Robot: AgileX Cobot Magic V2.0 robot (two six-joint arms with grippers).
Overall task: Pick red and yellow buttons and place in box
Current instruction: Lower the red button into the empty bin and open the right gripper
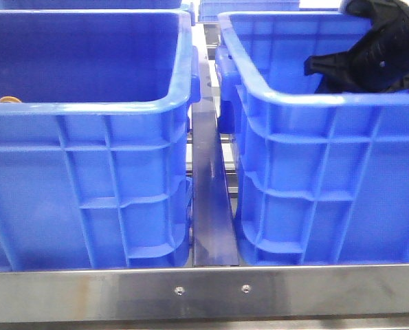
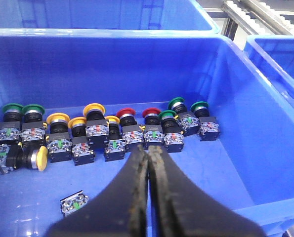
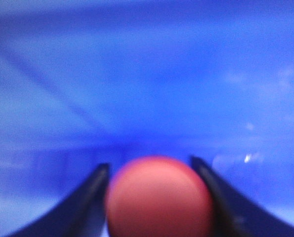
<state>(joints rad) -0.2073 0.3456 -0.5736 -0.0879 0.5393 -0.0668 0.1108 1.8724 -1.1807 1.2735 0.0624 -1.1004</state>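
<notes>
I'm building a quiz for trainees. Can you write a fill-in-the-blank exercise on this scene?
1. The right gripper holds a ____ button between its fingers.
2. The left gripper is ____, with nothing between its fingers.
3. In the front view, the right arm reaches into the crate on the ____.
4. Below the left gripper, red buttons stand between yellow and ____ ones.

Missing words: red; shut; right; green

Bright blue crates (image 1: 87, 172), black grippers (image 2: 147, 163), and buttons (image 2: 95, 109) capped green, yellow and red.

left claw (image 2: 147, 157) pressed together, right claw (image 3: 154, 170) clamping a red button (image 3: 159, 197)
</notes>
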